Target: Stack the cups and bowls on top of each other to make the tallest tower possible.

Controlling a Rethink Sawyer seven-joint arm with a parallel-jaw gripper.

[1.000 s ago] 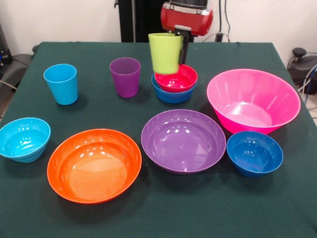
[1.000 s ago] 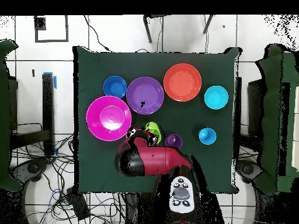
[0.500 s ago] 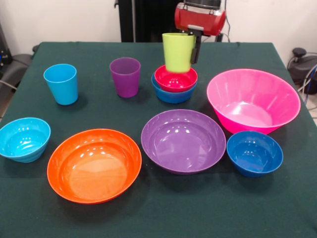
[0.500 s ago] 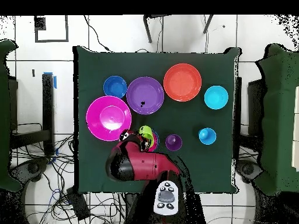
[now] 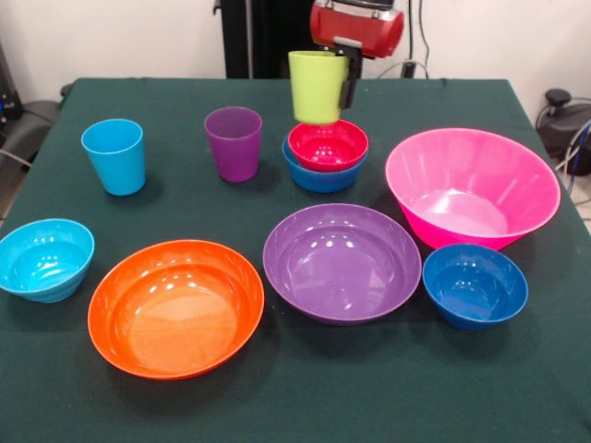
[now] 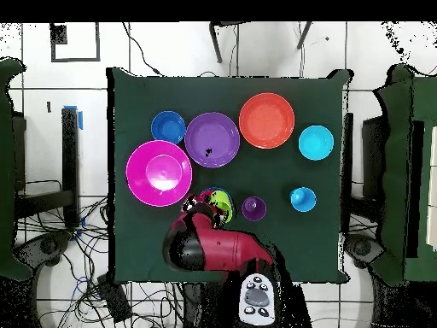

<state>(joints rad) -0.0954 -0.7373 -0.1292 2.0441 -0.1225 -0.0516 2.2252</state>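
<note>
From the front, the tool (image 5: 334,78) is clamped on the rim of the green cup (image 5: 316,86), hanging just above the red bowl (image 5: 328,145) nested in a blue bowl (image 5: 319,175) near the surface's (image 5: 277,397) far edge; overhead, the arm (image 6: 213,248) hides most of this. Half a second ago the cup hung slightly further right. Three cups and seven bowls show.

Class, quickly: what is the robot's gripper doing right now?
Gripper: shut on the lime green cup, held above the red bowl.
</note>
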